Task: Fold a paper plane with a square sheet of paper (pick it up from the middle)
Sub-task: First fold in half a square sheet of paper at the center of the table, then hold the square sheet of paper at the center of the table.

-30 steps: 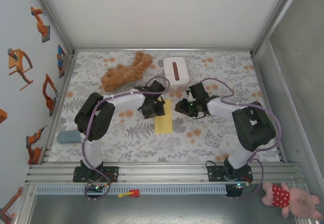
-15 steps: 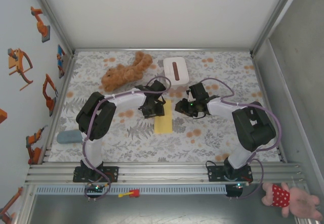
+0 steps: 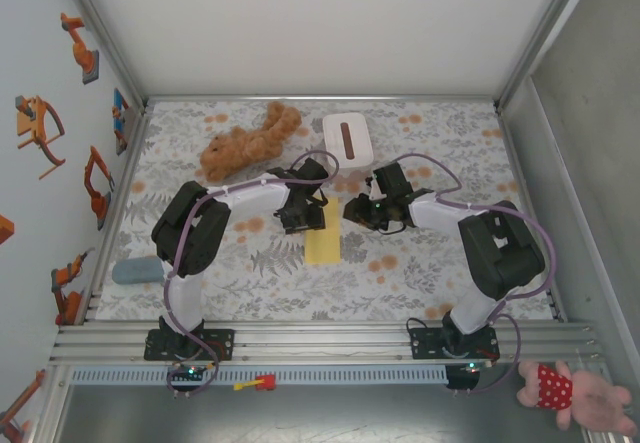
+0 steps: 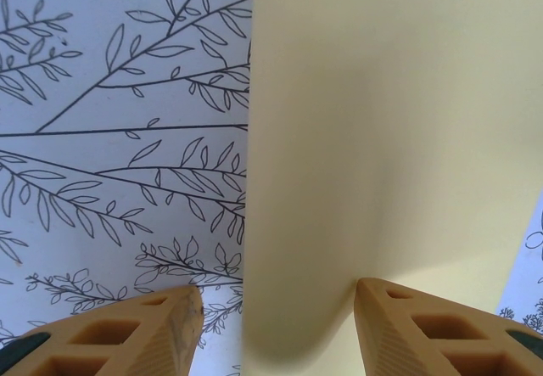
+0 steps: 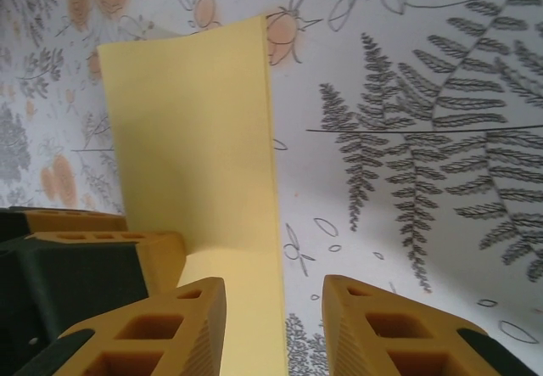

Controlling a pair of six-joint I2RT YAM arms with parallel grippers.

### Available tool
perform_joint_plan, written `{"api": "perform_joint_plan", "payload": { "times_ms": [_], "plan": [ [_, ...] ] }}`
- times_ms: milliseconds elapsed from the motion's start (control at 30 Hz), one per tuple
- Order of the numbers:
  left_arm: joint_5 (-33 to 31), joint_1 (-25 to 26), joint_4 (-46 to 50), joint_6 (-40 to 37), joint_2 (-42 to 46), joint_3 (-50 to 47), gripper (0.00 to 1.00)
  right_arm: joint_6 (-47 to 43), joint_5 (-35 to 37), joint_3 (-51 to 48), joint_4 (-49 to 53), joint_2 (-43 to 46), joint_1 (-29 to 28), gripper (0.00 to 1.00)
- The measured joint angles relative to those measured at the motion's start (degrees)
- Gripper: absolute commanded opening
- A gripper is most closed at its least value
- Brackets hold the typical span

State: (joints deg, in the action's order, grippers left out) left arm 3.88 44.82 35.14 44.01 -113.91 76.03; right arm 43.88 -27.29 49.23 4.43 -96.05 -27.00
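- Yellow paper (image 3: 322, 244), thin and smooth, folded into a narrow strip, lies on the floral table (image 3: 430, 263) between the 2 arms.
- Left fingers (image 4: 127, 335), ribbed tan, part-open astride its rounded fold.
- Right fingers (image 5: 386, 329) part-open over its edge, gripping nothing.

Pale-yellow paper sheet (image 3: 323, 246), folded lengthwise

Centre crowded by left gripper (image 3: 300, 219) and right gripper (image 3: 351, 211), plush toy (image 3: 243, 144) and white box (image 3: 348, 139) block the far side, bluish lump (image 3: 135, 270), perhaps a sponge, near left, cloth (image 3: 440, 273) free near right.
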Motion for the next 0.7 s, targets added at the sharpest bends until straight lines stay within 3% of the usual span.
{"api": "perform_joint_plan", "payload": {
  "times_ms": [133, 433, 700],
  "plan": [
    [0.00, 0.00, 0.22, 0.00, -0.20, 0.17, 0.52, -0.07, -3.52, 0.00, -2.01, -1.53, -0.02, 0.30],
    [0.02, 0.00, 0.68, 0.00, -0.55, 0.55, 0.52, -0.13, -8.50, 1.46, -4.31, -6.80, -0.74, 0.11],
    [0.04, 0.00, 1.11, 0.00, -0.83, 0.85, 0.52, -0.04, -9.86, 3.50, -5.20, -9.70, -1.31, 0.05]
  ]
}}
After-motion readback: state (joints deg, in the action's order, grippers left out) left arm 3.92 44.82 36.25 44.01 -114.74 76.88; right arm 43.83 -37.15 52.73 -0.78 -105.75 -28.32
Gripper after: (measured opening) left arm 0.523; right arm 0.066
